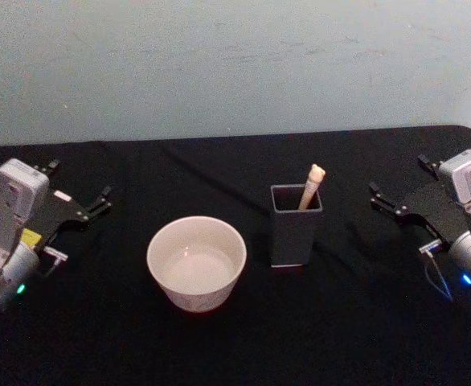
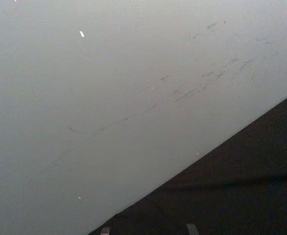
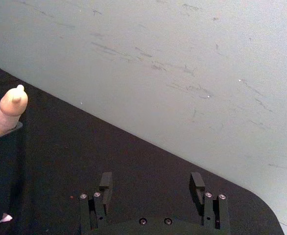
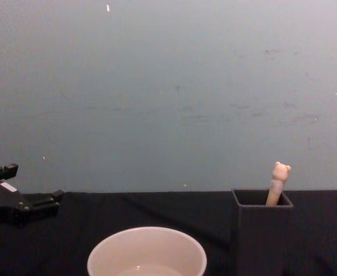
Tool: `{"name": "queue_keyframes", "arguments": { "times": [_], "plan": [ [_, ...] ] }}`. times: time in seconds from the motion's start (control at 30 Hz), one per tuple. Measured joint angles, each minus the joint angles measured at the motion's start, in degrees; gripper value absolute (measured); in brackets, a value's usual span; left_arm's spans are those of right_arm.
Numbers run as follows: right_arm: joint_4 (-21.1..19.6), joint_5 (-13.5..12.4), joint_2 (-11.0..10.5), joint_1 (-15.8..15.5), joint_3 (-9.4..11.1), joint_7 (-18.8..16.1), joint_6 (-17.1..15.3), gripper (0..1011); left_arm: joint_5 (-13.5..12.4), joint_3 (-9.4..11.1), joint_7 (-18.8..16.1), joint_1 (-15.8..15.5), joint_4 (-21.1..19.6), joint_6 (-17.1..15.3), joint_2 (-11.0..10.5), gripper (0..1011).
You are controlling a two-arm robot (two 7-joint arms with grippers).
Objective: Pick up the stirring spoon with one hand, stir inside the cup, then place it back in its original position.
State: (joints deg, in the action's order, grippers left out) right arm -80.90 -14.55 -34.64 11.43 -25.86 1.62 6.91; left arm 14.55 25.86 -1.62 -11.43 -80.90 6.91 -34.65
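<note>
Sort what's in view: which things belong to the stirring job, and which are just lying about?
Job: spoon, standing in the holder; cup; left gripper and right gripper, both open, out at the sides.
Not the job: black table; wall.

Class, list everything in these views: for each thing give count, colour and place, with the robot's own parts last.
cup: one, cream-white, on the table, left of the holder and apart from it.
holder: one, dark grey, upright near the table's middle.
stirring spoon: one, beige bear-topped handle, leaning inside the holder.
table: one, black-covered, under everything.
wall: one, pale blue-grey, behind the table.
left gripper: one, black fingers, open, over the table's left side.
right gripper: one, black fingers, open, over the table's right side.
</note>
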Motion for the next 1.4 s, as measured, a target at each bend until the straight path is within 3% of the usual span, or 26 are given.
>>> {"name": "queue_keyframes", "arguments": {
  "times": [1.4],
  "plan": [
    [0.00, 0.00, 0.00, 0.00, 0.00, 0.00, 0.00, 1002, 0.00, 0.00, 0.00, 0.00, 0.00, 0.00, 0.00, 1001]
  ]
}}
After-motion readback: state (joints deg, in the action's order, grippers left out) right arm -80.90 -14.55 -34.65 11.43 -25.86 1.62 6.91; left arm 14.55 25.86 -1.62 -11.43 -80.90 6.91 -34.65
